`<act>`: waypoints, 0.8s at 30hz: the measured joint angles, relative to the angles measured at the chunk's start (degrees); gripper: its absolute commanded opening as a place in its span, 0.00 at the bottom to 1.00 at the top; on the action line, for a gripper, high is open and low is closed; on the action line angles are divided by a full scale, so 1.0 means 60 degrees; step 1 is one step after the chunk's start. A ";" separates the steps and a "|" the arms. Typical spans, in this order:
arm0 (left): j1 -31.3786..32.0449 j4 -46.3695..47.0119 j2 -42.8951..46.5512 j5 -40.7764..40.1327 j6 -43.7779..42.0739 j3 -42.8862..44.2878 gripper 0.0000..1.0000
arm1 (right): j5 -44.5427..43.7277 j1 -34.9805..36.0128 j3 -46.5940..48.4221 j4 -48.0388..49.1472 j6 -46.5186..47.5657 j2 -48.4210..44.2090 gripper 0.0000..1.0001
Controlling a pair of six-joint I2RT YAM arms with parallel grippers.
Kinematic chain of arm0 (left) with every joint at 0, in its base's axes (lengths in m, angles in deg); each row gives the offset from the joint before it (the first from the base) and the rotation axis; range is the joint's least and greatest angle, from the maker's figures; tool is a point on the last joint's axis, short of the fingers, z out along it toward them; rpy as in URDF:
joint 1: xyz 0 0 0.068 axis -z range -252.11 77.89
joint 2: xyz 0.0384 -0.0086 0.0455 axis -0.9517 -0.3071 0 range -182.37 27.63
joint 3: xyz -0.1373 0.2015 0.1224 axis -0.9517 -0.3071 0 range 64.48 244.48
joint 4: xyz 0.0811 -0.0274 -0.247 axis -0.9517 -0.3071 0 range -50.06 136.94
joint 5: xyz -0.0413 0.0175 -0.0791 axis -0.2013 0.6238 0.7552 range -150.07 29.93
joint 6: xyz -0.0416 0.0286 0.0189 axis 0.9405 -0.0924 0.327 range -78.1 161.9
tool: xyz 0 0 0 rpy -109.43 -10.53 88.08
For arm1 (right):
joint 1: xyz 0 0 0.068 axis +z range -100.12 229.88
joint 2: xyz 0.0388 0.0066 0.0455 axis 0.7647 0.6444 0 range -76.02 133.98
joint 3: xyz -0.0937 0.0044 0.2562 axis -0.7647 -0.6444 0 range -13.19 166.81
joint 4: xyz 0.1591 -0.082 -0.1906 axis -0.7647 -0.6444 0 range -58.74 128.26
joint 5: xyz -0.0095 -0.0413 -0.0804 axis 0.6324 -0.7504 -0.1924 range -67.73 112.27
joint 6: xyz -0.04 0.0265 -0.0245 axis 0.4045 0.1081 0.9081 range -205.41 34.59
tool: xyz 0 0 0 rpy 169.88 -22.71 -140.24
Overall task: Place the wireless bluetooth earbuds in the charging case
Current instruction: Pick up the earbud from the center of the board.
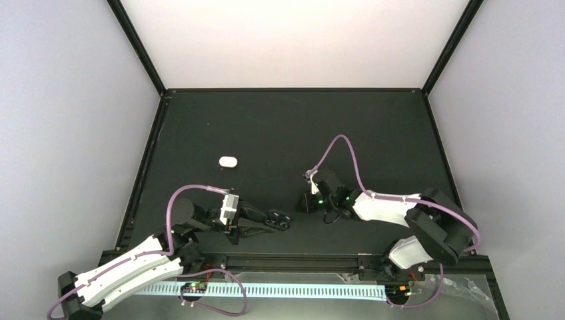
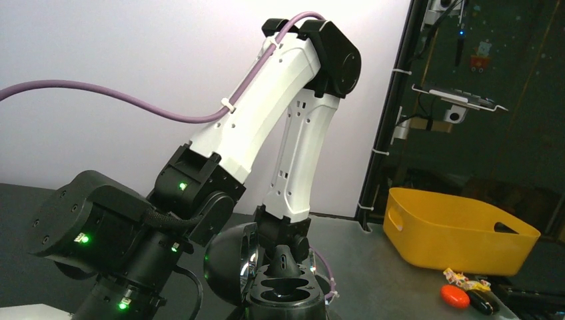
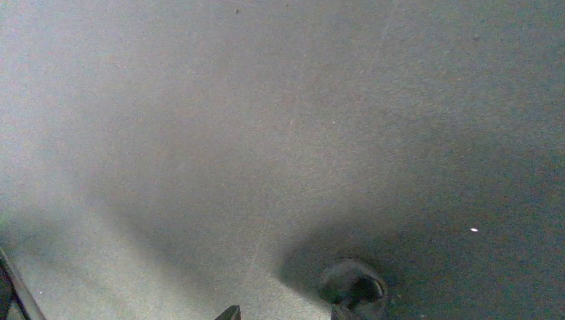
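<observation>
My left gripper (image 1: pixel 278 219) is shut on an open black charging case (image 2: pixel 286 297) and holds it low near the table's front. Its lid (image 2: pixel 226 263) is swung open to the left. One black earbud (image 2: pixel 285 261) stands in the far well and the near well shows empty. My right gripper (image 1: pixel 308 200) points down at the mat with its jaws apart (image 3: pixel 285 313). A second black earbud (image 3: pixel 353 288) lies on the mat, touching or just beside the right fingertip (image 3: pixel 340 312). A closed white case (image 1: pixel 228 161) lies on the mat at centre left. White earbuds are not clearly visible.
A tiny white speck (image 1: pixel 208 124) lies behind the white case, too small to identify. The right arm (image 2: pixel 280 133) rises close behind the black case. A yellow bin (image 2: pixel 460 233) stands off the table. Black frame rails (image 1: pixel 143 173) edge the mat.
</observation>
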 measured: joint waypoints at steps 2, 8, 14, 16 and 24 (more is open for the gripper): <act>0.0000 -0.0004 0.0000 -0.0004 0.0000 0.0000 0.02 | -0.0182 0.0000 0.0029 -0.0095 0.0000 -0.0044 0.36; 0.0000 -0.0113 0.0000 -0.0004 -0.0007 0.0000 0.02 | -0.0721 0.0000 0.0255 -0.0616 0.0000 -0.0131 0.37; 0.0000 -0.0175 0.0000 -0.0004 -0.0036 0.0000 0.01 | -0.1439 -0.0029 0.0233 -0.1453 0.0029 -0.0736 0.44; 0.0000 -0.0175 0.0000 -0.0007 -0.0044 0.0000 0.02 | -0.1428 -0.0044 0.0204 -0.1603 0.0076 -0.0954 0.44; 0.0000 -0.0182 0.0007 -0.0007 -0.0066 0.0000 0.02 | -0.0940 0.0004 0.0087 -0.1621 0.0095 -0.1351 0.42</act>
